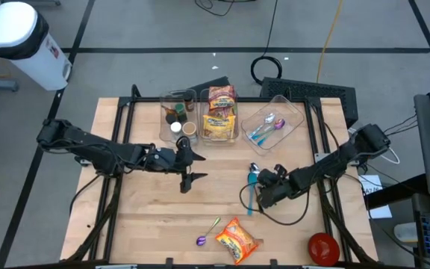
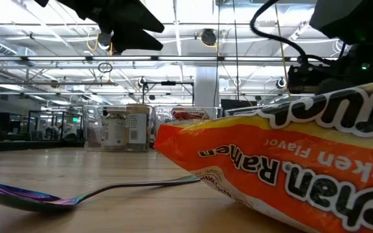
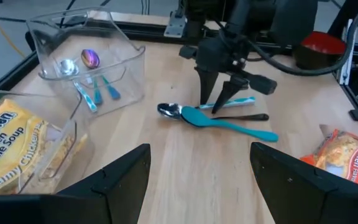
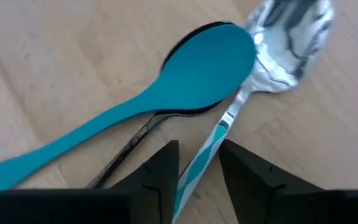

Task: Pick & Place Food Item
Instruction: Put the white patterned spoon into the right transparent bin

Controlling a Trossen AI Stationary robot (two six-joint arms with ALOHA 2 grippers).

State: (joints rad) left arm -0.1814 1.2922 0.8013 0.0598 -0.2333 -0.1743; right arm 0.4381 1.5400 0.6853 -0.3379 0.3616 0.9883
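An orange ramen packet [image 1: 237, 240] [image 2: 290, 168] lies flat on the table near its front edge, and no gripper touches it. My right gripper [image 1: 260, 193] [image 4: 199, 168] points down at a small pile of spoons at mid-table. Its fingers are a little apart, one on either side of the striped handle [image 4: 211, 149] of a silver spoon [image 4: 291, 31]. This spoon lies next to a teal spoon [image 4: 185, 81] [image 3: 229, 123]. My left gripper [image 1: 189, 173] [image 3: 197, 186] hovers open over the table's middle left, with nothing between its fingers. My right gripper comes from above, slanting down, with its fingers [image 4: 166, 168] across the silver spoon's striped handle [image 4: 211, 149], near the bowl end. The spoon lies flat on the table. I cannot tell whether the fingers touch the handle.
Three clear bins stand along the far edge: one with jars [image 1: 178, 116], one with ramen packets [image 1: 219, 112], one with spoons [image 1: 275, 123]. An iridescent purple spoon [image 1: 207, 232] [image 2: 76, 194] lies left of the packet. A red bowl [image 1: 323, 246] sits at the front right corner.
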